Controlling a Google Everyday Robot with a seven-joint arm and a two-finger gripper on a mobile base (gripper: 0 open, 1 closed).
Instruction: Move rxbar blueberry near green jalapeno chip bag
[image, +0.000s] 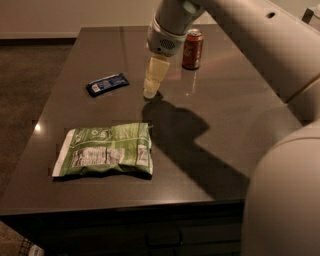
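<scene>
The rxbar blueberry (107, 84) lies flat on the dark table (235, 115), a small dark-blue wrapper with pale lettering. Its long axis runs crosswise, the right end angled slightly away. The gripper (150, 91) hangs just to its right, pointing down; whether it's open or closed I cannot tell. The green jalapeno chip bag (105, 150) sits nearer the front edge.

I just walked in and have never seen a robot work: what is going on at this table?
A one-armed robot is reaching over a dark table. Its gripper hangs low beside the rxbar blueberry, holding nothing. The bar lies flat and untouched; the green jalapeno chip bag lies nearer the front edge, well apart from it. A red soda can stands behind the gripper.
</scene>
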